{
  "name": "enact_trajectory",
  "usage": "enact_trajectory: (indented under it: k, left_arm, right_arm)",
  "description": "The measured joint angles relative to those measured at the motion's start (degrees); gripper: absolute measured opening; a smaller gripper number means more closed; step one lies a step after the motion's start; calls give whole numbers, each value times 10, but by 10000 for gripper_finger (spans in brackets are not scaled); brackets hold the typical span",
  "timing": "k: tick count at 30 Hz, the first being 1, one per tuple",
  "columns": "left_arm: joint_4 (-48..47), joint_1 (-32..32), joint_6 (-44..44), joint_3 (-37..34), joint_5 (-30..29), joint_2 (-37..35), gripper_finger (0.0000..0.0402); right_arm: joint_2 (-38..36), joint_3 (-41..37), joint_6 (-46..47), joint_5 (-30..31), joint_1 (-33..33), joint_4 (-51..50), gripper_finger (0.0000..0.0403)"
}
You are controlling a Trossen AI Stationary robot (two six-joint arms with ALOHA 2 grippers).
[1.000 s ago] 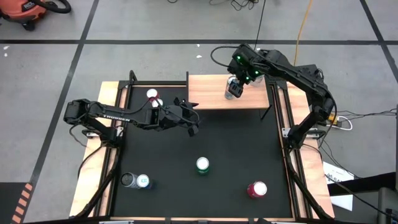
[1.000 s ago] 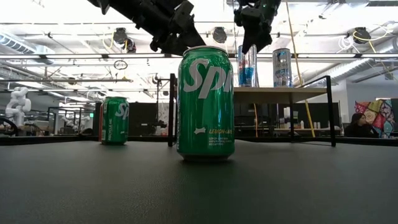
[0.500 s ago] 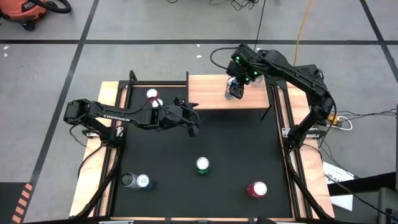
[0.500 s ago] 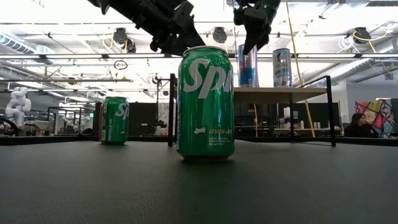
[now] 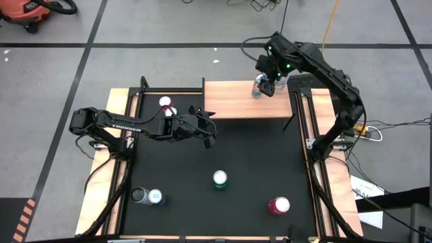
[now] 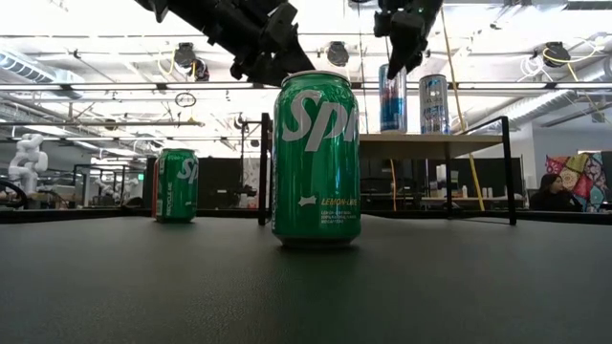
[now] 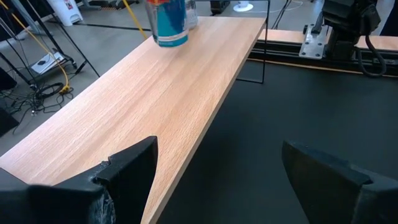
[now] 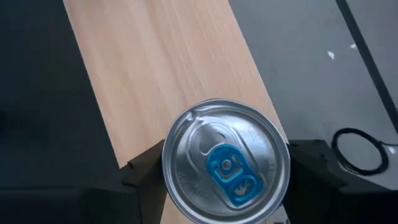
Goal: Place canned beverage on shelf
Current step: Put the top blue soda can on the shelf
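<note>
While the left tool [image 5: 210, 128] hangs spread over the black tabletop [image 5: 263, 162] mid-frame, the right tool [image 5: 268, 86] sits spread around a silver-topped blue can [image 8: 226, 169] standing on the light-wood shelf [image 5: 229, 101], upper right.

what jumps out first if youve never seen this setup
The green soda can fills the middle of the low view, standing upright on the black mat. Behind it, the right end effector hangs over a slim blue-and-silver can standing on the light-wood shelf, fingers spread either side of its top. The left end effector waits open near the shelf's front edge.
</note>
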Motion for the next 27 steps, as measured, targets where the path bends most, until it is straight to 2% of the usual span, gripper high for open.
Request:
enact_trajectory:
  k: [13, 27]
  left_arm:
    - [-2, 0, 1, 0, 0, 0, 335]
    - [-29, 0, 1, 0, 0, 0, 335]
  right_arm:
    - [5, 1, -58, -20, -58, 16, 233]
    - [47, 1, -92, -22, -69, 25, 233]
